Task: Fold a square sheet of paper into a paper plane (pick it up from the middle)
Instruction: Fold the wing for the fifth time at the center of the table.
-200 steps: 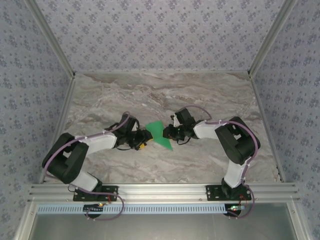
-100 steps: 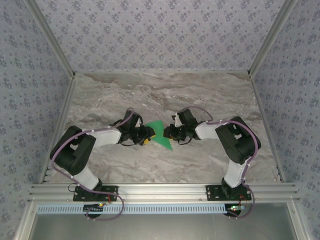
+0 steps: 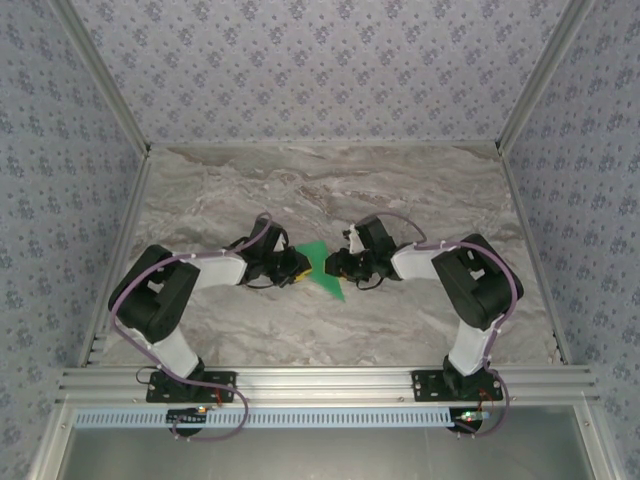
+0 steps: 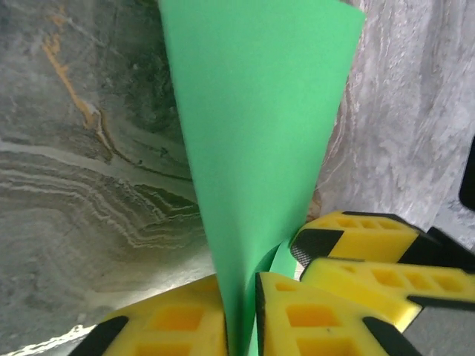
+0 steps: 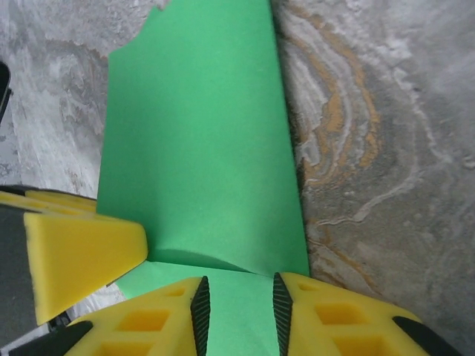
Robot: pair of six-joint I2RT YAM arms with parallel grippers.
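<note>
A fold seemed underway: at bottom centre of the left wrist view, the left gripper was closing on the thin, bright green creased paper sheet. The right gripper had its jaws apart astride it. The next move likely called for pinching the crease.

White-and-black left arm and right arm bent low, elbows out, wrists turned inward, yellow-padded left claw closing on thin bright green paper sheet, yellow-padded right claw parted, straddling it

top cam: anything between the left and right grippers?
Yes, the folded green paper spans the gap between left gripper and right gripper in the top view.
</note>
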